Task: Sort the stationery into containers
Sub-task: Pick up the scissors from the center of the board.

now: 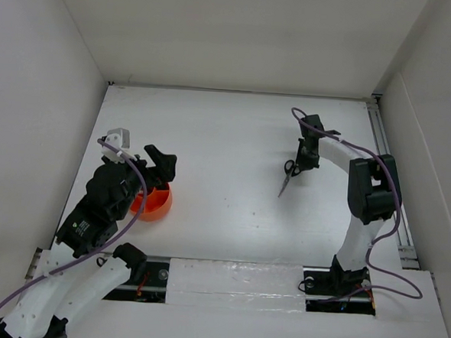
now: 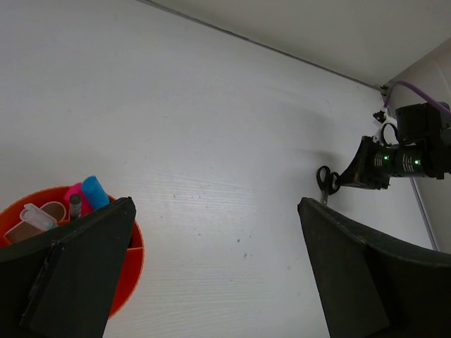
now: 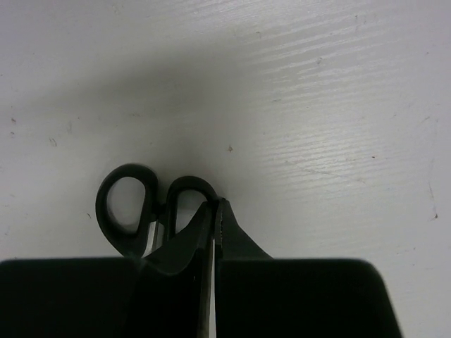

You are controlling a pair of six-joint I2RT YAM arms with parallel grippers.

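The right gripper [image 3: 215,208] has its fingers pressed together on the rim of one handle loop of the black-handled scissors [image 3: 127,204]. The other loop sits just beside its fingertips, and the blades trail back under the gripper towards the arm bases. The left gripper [image 2: 215,211] hangs with its jaws spread wide and nothing between them. The orange cup [image 2: 137,246] lies just below its left finger, holding the pink-capped highlighter [image 2: 74,193] and blue-capped marker [image 2: 95,191].
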